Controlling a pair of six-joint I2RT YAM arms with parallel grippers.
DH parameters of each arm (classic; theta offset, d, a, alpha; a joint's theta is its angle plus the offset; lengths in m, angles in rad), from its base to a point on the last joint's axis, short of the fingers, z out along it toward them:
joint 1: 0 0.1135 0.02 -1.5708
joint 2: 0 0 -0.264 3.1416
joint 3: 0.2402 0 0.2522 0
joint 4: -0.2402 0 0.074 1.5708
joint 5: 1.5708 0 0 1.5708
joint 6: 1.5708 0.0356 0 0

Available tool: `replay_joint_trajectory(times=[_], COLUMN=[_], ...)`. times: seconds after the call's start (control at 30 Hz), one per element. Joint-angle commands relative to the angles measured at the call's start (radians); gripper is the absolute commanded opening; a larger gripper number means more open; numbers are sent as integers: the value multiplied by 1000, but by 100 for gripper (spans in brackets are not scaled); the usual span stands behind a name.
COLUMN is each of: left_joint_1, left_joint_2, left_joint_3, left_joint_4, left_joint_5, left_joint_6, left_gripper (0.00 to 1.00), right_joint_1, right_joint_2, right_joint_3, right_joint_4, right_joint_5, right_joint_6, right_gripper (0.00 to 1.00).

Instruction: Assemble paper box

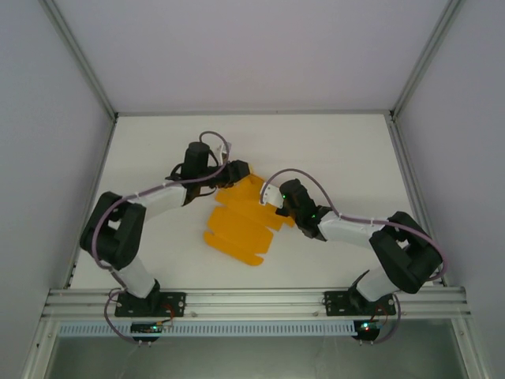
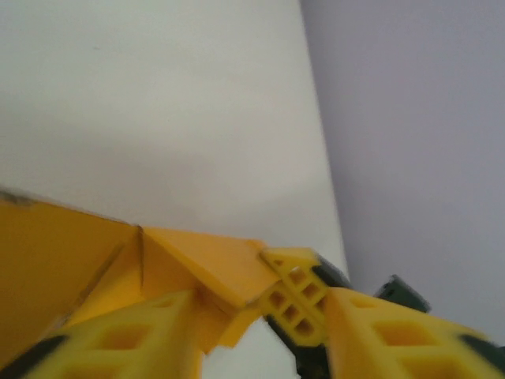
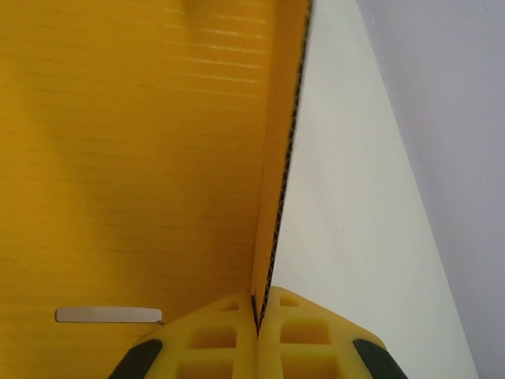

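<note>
Paper box [image 1: 241, 229], a flat orange-yellow die-cut sheet, lies at the middle of the white table [image 1: 158, 150], between the two arms. The right gripper [image 3: 259, 314], at the sheet's right edge, is clenched on an upright card panel. The left gripper [image 2: 252, 320], at the far edge, stands released, jaws parted around a folded corner.

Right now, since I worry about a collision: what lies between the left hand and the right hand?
The orange card sheet spans that gap in the overhead view; the right hand pinches its edge, the left hand sits open at a flap.
</note>
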State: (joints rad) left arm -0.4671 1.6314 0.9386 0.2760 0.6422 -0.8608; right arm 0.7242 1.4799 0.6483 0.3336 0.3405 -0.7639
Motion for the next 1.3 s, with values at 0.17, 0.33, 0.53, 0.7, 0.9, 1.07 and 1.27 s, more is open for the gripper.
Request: replay_joint_trajectory(times=[0.17, 0.33, 0.53, 0.7, 0.9, 1.07, 1.27], left_joint_1=[54, 137, 175, 176, 160, 136, 88], left_joint_2=[-267, -362, -333, -261, -277, -291, -223], left_joint_3=[-12, -136, -178, -174, -215, -249, -254], left_joint_4=[-578, -621, -629, -576, -414, -310, -192], left_joint_5=[-411, -521, -602, -536, -380, -301, -216], left_joint_6=[316, 313, 348, 384, 418, 440, 444], left_gripper=[90, 100, 100, 100, 100, 100, 97], right_joint_1=[-14, -19, -16, -10, -8, -9, -5], right_joint_2=[-66, -87, -99, -102, -101, -93, -81], right_joint_3=[-1, 41, 62, 65, 65, 66, 70], right_joint_4=[27, -19, -33, -28, -38, -37, -38], right_joint_5=[-24, -25, -23, -17, -26, -39, -43], right_joint_6=[3, -14, -14, -14, -8, 3, 10], right_gripper=[0, 0, 0, 0, 0, 0, 0])
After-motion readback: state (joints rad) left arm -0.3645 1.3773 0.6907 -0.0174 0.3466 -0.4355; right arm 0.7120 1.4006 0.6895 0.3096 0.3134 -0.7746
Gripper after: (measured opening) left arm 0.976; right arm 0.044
